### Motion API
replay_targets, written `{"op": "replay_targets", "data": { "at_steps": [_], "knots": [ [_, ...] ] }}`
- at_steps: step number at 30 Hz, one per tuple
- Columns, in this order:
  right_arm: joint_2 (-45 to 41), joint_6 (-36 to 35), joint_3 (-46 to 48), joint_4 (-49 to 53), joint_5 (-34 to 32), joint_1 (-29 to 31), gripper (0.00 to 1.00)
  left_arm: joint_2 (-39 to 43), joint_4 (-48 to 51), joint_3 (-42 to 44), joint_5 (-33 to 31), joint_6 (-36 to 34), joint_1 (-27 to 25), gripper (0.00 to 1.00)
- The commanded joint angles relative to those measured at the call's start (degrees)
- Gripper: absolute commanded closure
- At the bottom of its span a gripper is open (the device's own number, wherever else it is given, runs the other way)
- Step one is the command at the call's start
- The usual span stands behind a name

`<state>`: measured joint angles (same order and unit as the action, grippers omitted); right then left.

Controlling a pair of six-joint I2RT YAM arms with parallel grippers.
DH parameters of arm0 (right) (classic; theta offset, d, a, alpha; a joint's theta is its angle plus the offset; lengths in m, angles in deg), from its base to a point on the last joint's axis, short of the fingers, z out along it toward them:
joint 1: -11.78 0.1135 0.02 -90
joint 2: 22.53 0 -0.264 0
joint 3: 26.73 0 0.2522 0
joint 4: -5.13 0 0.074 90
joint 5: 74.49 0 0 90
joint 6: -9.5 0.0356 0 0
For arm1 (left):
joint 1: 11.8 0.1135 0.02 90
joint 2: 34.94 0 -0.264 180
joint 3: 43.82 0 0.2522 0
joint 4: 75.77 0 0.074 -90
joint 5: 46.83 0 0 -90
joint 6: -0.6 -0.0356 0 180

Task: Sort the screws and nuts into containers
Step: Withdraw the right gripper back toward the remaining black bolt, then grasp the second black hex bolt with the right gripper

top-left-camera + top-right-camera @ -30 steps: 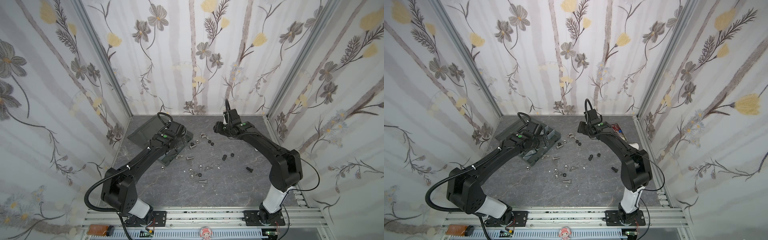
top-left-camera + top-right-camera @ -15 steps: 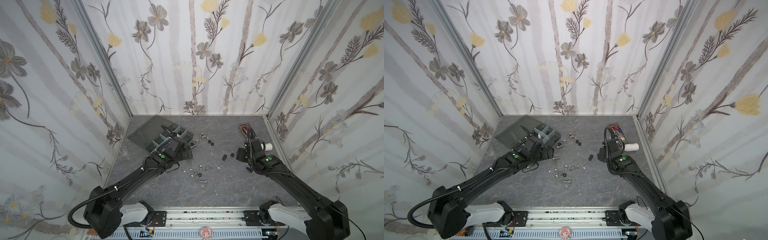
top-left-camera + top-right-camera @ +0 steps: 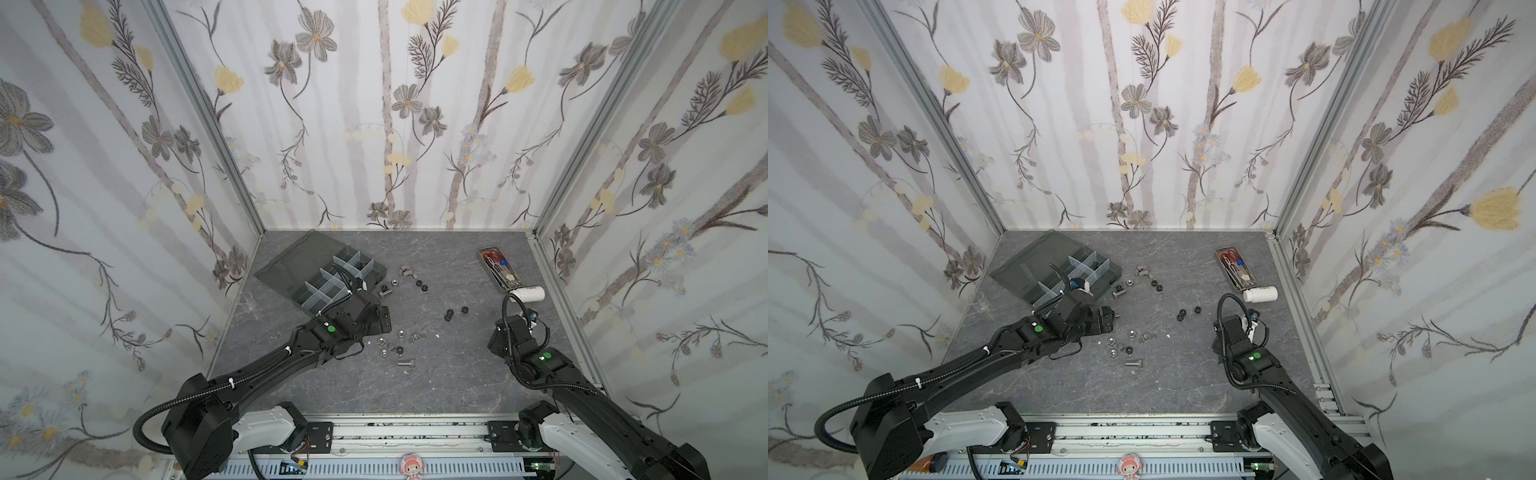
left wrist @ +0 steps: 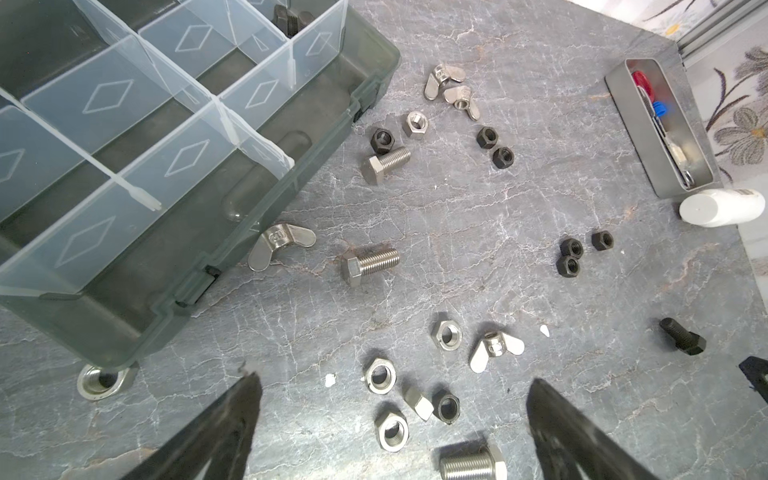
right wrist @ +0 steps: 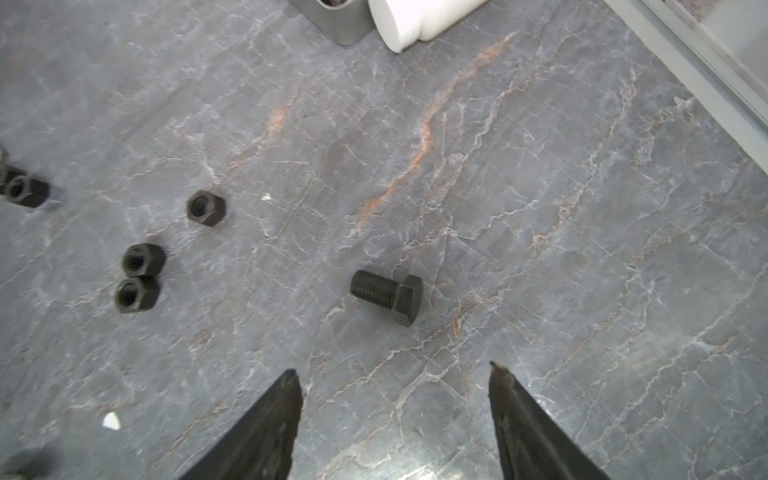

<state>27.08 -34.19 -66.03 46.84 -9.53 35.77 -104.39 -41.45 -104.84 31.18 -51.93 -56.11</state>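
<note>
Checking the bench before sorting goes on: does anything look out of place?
A silver nut sits at a corner of the organizer box, seemingly tucked partly under it. The white bottle lies on its side beside the metal tray.

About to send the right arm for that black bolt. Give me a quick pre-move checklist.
1. Right gripper jaws apart, nothing between them: ok.
2. Black bolt lies on its side ahead of the jaws, untouched: ok.
3. Black nuts lie apart from the bolt: ok.
4. Left gripper open, empty, off to the side of the bolt: ok.
5. Organizer box lid open: ok.
6. Right gripper's height above the table: cannot tell.
</note>
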Motion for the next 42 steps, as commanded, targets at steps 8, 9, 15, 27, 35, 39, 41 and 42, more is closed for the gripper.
{"op": "replay_targets", "data": {
  "at_steps": [8, 9, 15, 27, 35, 39, 41, 42],
  "knots": [
    [4.81, 2.39, 1.27, -4.64, -1.73, -1.95, 0.26, 0.30, -5.18, 3.65, 0.57, 1.46, -1.07, 0.00],
    [5.25, 2.15, 1.53, -5.39, -1.27, -2.39, 0.26, 0.60, -5.18, 3.83, 0.48, 1.46, -1.20, 0.00],
    [9.01, 0.54, 1.65, -8.73, 0.42, -3.16, 0.30, 2.11, -4.72, 4.55, -0.46, 1.13, -1.19, 0.00],
    [17.89, -2.24, -1.61, -12.68, 1.83, -4.71, 0.32, 2.63, -4.66, 5.26, -1.28, 0.84, -1.20, 0.00],
    [23.98, -3.54, -3.25, -14.31, 2.51, -5.71, 0.39, 2.52, -4.65, 4.99, -1.28, 0.41, -1.14, 0.00],
    [25.17, -3.83, -3.64, -15.15, 2.89, -6.16, 0.42, 2.39, -4.56, 4.90, -1.36, 0.32, -1.15, 0.00],
    [25.61, -4.17, -3.62, -15.49, 3.09, -6.67, 0.43, 2.39, -4.60, 4.90, -1.27, 0.32, -1.17, 0.00],
    [25.78, -4.35, -3.64, -15.62, 3.20, -6.84, 0.44, 2.32, -4.65, 4.90, -1.15, 0.39, -1.18, 0.00]
  ]
}}
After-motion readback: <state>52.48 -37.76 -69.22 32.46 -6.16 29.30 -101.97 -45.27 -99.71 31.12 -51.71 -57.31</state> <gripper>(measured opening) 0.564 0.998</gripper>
